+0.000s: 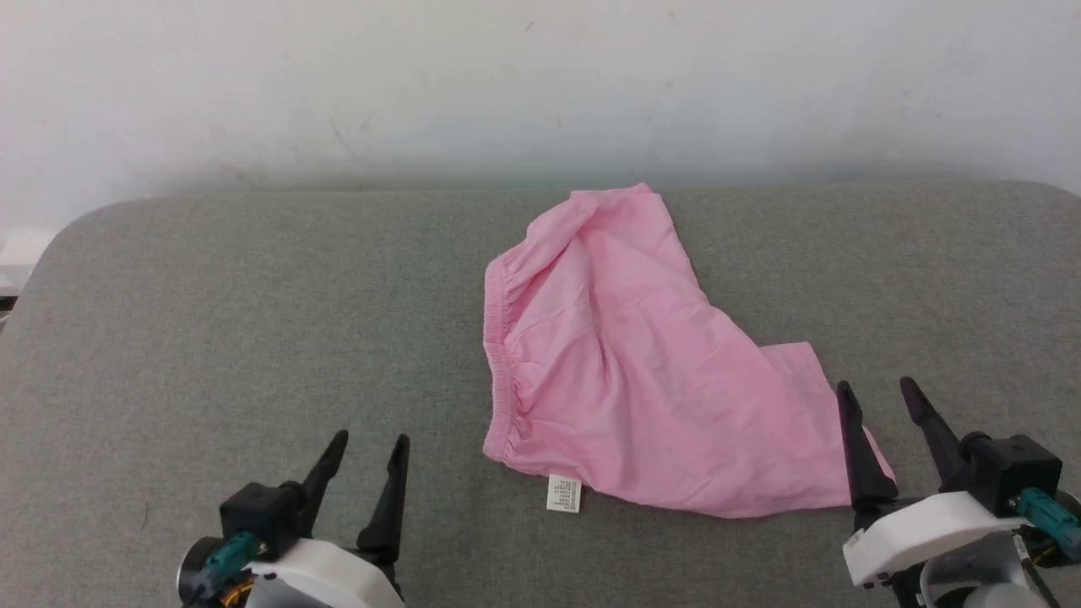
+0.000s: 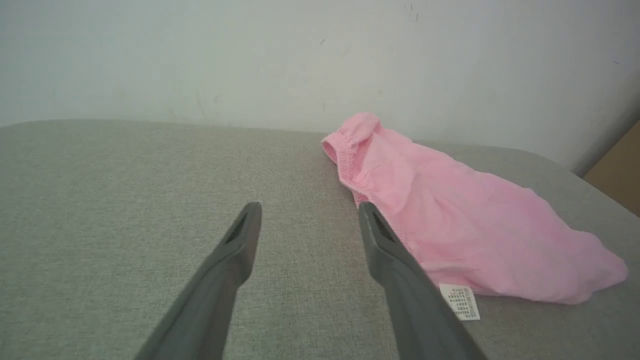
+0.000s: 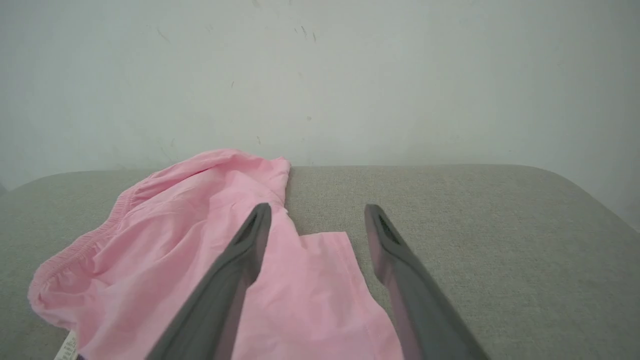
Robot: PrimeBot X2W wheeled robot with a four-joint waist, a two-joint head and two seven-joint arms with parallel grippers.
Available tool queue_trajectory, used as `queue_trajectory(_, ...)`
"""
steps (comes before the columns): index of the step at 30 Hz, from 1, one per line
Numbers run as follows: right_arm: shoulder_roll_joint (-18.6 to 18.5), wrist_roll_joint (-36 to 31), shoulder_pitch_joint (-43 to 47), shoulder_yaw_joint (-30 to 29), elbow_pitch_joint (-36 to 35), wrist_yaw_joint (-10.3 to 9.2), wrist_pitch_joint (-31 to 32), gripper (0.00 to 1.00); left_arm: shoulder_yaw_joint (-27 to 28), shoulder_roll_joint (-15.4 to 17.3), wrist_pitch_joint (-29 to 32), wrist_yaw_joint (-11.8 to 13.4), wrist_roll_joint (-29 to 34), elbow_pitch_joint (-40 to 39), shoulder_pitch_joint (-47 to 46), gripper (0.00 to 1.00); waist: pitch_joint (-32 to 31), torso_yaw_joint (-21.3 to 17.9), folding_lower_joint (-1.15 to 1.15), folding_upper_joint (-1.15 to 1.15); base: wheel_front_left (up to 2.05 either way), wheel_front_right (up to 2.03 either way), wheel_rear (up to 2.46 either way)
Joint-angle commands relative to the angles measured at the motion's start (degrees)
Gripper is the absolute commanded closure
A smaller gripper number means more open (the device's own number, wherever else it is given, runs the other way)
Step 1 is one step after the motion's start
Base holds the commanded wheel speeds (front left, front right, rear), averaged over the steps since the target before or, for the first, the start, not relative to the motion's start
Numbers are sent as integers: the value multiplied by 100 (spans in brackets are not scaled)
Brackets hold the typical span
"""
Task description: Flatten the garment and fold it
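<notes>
The garment (image 1: 642,371) is a pair of light pink shorts lying rumpled on the grey padded table (image 1: 211,321), right of centre. Its gathered waistband (image 1: 498,355) faces left, and a small white label (image 1: 563,493) sticks out at the near edge. One leg lies folded toward the back. My left gripper (image 1: 372,439) stands open at the lower left, apart from the cloth, nothing between its fingers. My right gripper (image 1: 878,390) is open at the lower right, over the near right leg hem. In the wrist views: the garment (image 2: 460,220), label (image 2: 460,301), left gripper (image 2: 307,207); the garment (image 3: 200,235), right gripper (image 3: 317,210).
A pale wall (image 1: 540,84) rises right behind the table's far edge. The table has rounded corners at the far left and far right. Bare grey surface stretches across the left half (image 1: 211,321). A tan panel (image 2: 617,175) shows past the table's right end.
</notes>
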Motion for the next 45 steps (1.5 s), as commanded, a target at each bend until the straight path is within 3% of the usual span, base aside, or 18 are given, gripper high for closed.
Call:
queue_trajectory(1,15,51,69,19,15,-5,4,0,-53,10,107,-71,-2,21,-46,0,25,17,1,0,0,0,0)
queue_trajectory(9,15,65,50,128,56,-5,-15,0,-651,-107,1565,-316,-255,-50,-381,0,307,-74,1,0,0,0,0)
queue_trajectory(17,15,37,-93,150,38,-5,-18,0,-673,-299,1834,-35,-189,258,-806,0,611,-325,1,0,0,0,0)
queue_trajectory(25,15,74,-186,131,92,-5,-84,0,-663,-277,1986,255,-22,716,-1041,0,858,-472,1,0,0,0,0)
queue_trajectory(30,15,93,-272,134,131,-5,-121,0,-768,-244,2392,453,47,1030,-1047,0,971,-502,1,0,0,0,0)
queue_trajectory(31,15,94,-284,130,140,-5,-126,0,-799,-246,2531,473,23,1078,-1024,7,982,-503,1,0,0,0,0)
queue_trajectory(32,15,94,-293,125,150,-5,-132,0,-829,-248,2659,478,-8,1113,-1000,54,989,-501,1,0,0,0,0)
queue_trajectory(33,15,94,-301,116,161,-5,-138,0,-871,-248,2760,458,-28,1122,-982,91,992,-496,1,0,0,0,0)
queue_trajectory(34,15,92,-306,105,176,-5,-145,0,-903,-257,2837,436,-57,1118,-963,100,988,-487,1,0,0,0,0)
queue_trajectory(38,15,54,-318,52,239,-5,-138,0,-987,-283,2967,374,-139,1052,-871,100,891,-441,1,0,0,0,0)
queue_trajectory(42,15,-89,-301,-19,215,-5,3,0,-929,-307,2595,393,-96,831,-849,100,732,-388,1,0,0,0,0)
queue_trajectory(45,15,-169,-186,-20,288,-5,669,0,-855,-328,2254,414,-66,620,-833,100,607,-343,1,0,0,0,0)
